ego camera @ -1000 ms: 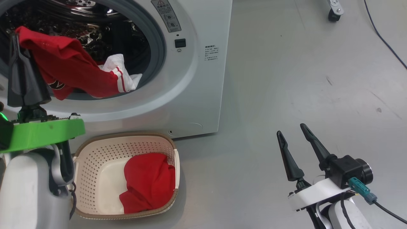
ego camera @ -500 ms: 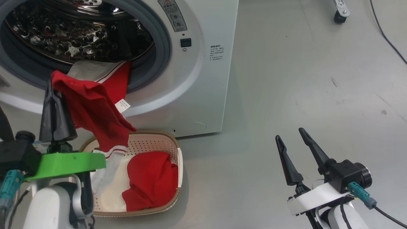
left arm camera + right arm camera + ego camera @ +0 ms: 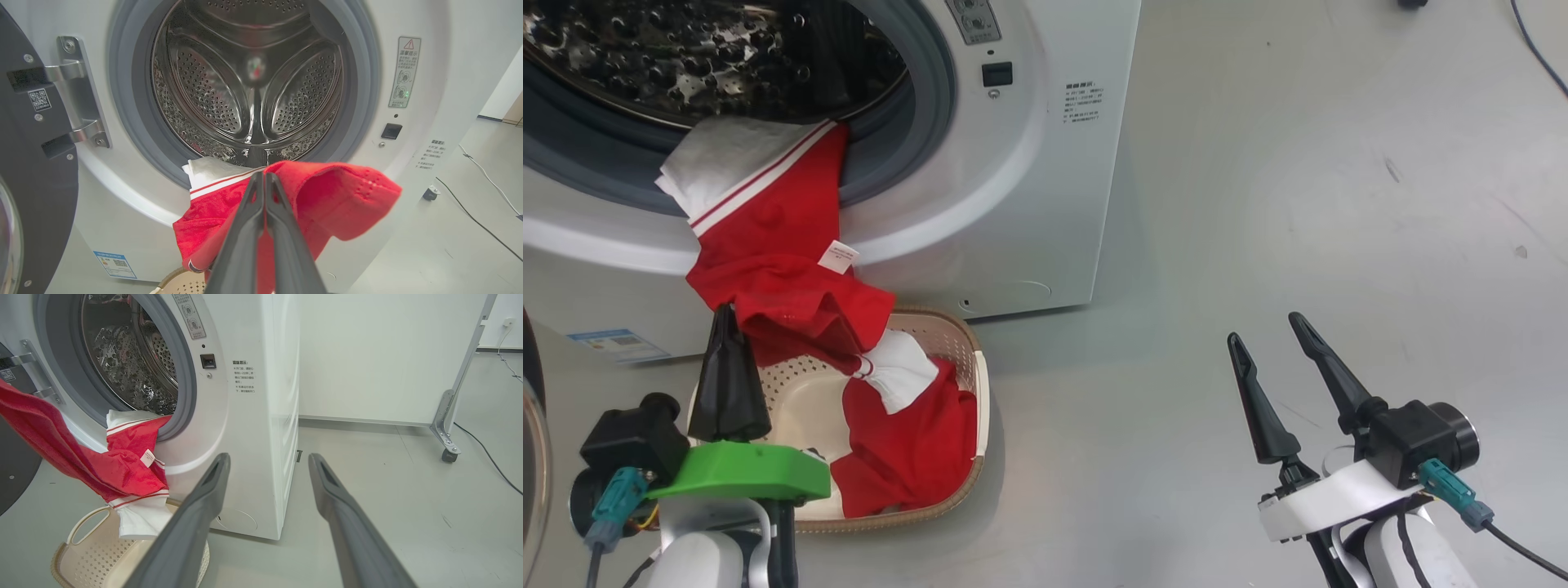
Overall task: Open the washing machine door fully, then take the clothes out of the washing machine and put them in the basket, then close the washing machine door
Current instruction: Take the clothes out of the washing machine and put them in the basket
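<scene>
The washing machine stands open, and its door is swung out to the left. A red garment with white-striped trim and a small tag trails from the drum lip down over the basket. My left gripper is shut on a fold of that garment, just above the basket's left side. Its white end hangs into the basket, on another red garment lying there. My right gripper stands open above the floor to the right, with nothing between its fingers.
The grey floor stretches out to the right of the washer. A wheeled metal frame leg and a black cable lie at the far right. A white wall panel stands behind the machine.
My left gripper has come out of the drum and down to the basket, dragging the red garment over the lip. The head camera has tilted down. The right arm has not moved.
</scene>
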{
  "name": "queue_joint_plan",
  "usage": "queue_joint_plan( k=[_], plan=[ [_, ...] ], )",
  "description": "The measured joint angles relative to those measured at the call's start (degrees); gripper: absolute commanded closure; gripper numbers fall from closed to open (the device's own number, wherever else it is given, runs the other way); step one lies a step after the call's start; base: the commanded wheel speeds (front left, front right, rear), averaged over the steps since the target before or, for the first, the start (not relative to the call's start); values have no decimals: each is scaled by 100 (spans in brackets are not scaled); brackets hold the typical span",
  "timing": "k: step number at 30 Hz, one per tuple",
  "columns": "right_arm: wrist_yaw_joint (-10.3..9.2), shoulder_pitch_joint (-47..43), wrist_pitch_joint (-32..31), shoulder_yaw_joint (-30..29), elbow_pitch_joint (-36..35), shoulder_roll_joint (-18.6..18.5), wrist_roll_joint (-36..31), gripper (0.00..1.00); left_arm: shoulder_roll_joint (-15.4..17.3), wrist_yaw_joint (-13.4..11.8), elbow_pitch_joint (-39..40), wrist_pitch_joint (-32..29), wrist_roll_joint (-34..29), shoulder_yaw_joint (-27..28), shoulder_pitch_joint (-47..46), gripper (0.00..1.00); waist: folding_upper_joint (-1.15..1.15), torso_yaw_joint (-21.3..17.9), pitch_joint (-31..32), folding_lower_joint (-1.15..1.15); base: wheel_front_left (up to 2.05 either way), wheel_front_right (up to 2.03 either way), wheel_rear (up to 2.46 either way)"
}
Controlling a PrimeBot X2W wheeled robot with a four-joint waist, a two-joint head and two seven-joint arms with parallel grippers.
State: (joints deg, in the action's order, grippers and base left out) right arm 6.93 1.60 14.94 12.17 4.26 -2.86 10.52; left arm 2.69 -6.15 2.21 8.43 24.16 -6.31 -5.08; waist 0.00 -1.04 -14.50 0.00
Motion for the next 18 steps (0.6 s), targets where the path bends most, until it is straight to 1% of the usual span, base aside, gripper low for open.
queue_joint_plan(
  k=[4,5,12,18],
  plan=[
    [0,68,0,1,-69,0,-9,0,-7,-10,-304,38,103,-15,3,100,0,-15,-169,0,0,0,0],
    [1,114,0,3,-89,-1,-9,0,-9,-11,-515,66,136,-16,3,100,0,-28,-265,0,0,0,0],
    [3,280,0,30,-166,-1,-9,0,-13,-12,-1165,101,186,-3,-46,100,0,-98,-581,0,0,0,0],
    [4,446,0,30,-231,-2,-9,0,-20,-19,-1842,148,250,14,-456,100,0,-216,-917,0,0,0,0]
  ],
)
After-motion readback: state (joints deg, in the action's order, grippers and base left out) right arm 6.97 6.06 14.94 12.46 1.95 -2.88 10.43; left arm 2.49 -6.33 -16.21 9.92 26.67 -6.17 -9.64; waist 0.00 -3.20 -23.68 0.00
